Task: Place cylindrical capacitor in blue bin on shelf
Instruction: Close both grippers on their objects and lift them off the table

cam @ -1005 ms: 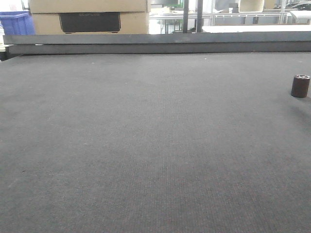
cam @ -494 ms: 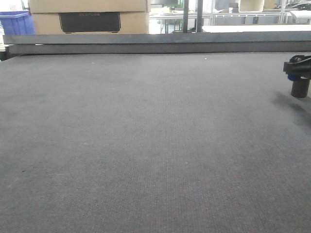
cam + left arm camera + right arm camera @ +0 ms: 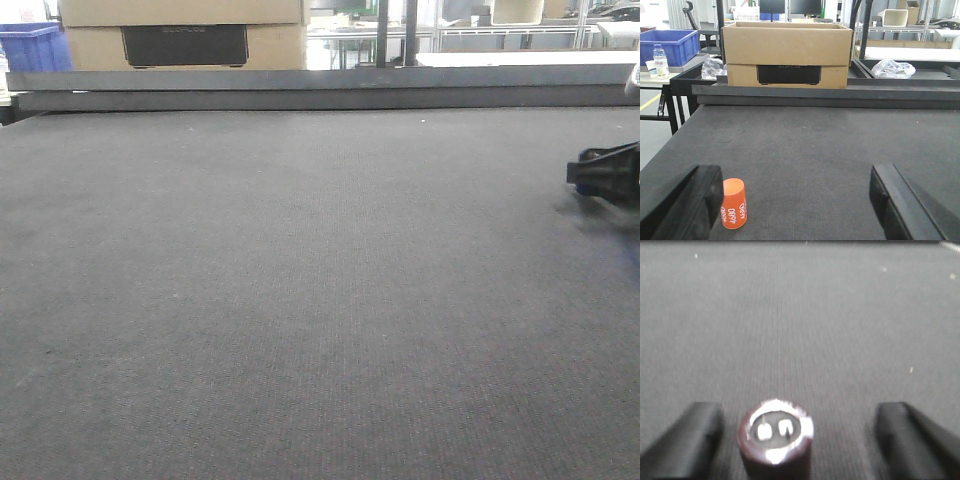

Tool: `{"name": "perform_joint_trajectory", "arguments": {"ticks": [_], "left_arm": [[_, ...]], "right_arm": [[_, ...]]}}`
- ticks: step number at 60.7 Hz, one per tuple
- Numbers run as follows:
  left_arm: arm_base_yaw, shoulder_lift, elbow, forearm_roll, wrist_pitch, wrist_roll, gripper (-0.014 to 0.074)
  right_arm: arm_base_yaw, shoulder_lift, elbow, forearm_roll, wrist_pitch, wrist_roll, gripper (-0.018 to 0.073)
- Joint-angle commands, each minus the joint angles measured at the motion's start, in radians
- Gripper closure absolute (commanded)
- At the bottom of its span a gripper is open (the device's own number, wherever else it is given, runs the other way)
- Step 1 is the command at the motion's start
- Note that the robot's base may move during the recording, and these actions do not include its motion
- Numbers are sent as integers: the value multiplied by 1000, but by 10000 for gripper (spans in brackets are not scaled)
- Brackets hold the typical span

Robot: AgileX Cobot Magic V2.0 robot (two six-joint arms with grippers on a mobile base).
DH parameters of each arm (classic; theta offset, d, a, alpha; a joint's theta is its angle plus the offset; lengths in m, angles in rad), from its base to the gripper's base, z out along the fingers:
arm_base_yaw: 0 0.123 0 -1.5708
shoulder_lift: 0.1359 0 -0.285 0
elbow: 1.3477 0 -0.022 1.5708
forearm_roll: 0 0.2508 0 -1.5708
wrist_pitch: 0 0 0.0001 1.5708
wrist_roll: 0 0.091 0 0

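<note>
The right tool (image 3: 797,412) is spread wide and low over the surface (image 3: 840,315), one dark finger (image 3: 682,440) on each side of the capacitor (image 3: 775,437). The capacitor stands upright between them, touching neither and nearer the finger on the picture's left. Its top shows a bright rim and two pale terminal marks. From the front, only the tool's black end (image 3: 605,172) shows at the right edge, and the capacitor is hidden behind it.

The capacitor looks light and rigid, so a firm pinch should not hurt it. Its smooth round sleeve is probably slippery and could twist or squirt out. The best hold would be across the side wall, about mid-height. Because it sits off-centre, the nearer finger would likely meet it first and nudge or tip it.

The left tool (image 3: 795,175) is also spread wide and holds nothing. An orange cylinder (image 3: 733,203) stands just beside one of its fingers.
</note>
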Motion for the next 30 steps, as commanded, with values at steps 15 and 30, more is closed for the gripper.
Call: {"name": "perform_joint_trajectory", "arguments": {"ticks": [15, 30], "left_arm": [[-7, 3, -1, 2, -22, -3, 99], [-7, 83, 90, 2, -64, -3, 99]], "right_arm": [[-4, -33, -6, 6, -42, -1, 587], [-4, -279, 25, 6, 5, -1, 631]]}}
